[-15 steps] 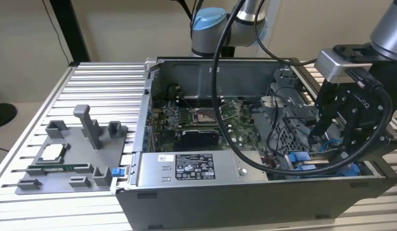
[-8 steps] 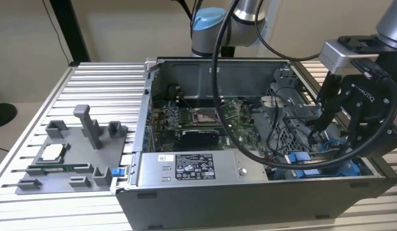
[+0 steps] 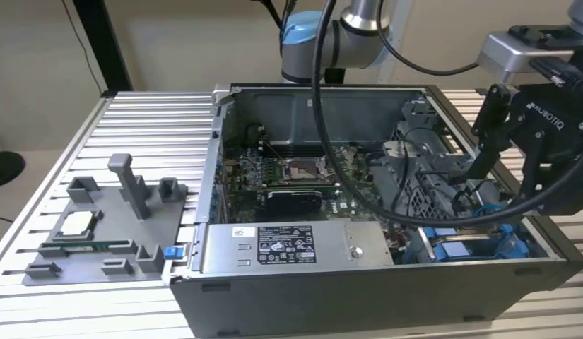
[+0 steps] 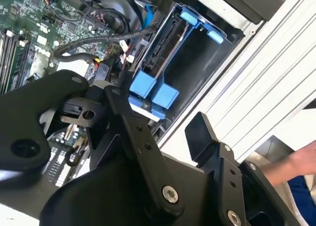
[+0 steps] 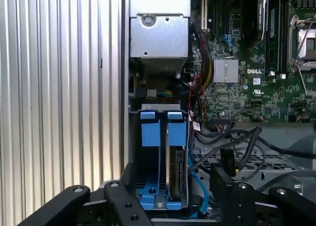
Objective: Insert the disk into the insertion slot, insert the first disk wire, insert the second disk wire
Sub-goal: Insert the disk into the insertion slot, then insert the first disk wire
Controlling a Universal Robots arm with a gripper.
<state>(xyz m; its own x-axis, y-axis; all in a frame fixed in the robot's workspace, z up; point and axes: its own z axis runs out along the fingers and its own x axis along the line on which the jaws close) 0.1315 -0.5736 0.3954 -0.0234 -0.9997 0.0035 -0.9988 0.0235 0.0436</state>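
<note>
Blue tabs (image 5: 150, 133) top the slot (image 5: 159, 107) in a corner of the open case (image 3: 367, 296), near the power supply (image 3: 367, 244). The disk (image 5: 175, 171) stands on edge inside the slot, below one of the two tabs. A blue cable (image 5: 196, 186) runs close beside it, and whether the cable is plugged in cannot be told. The gripper (image 4: 158, 110) hangs over the slot with its black fingers (image 4: 133, 127) spread wide and pinching nothing. In both wrist views one finger sits on each side of the tabs. In the exterior view the case sits on a ribbed metal table (image 3: 150, 120), with a grey tray (image 3: 107, 229) of parts on the exterior view's left. A person's hand (image 4: 296, 161) shows beyond the table in the second wrist view.
</note>
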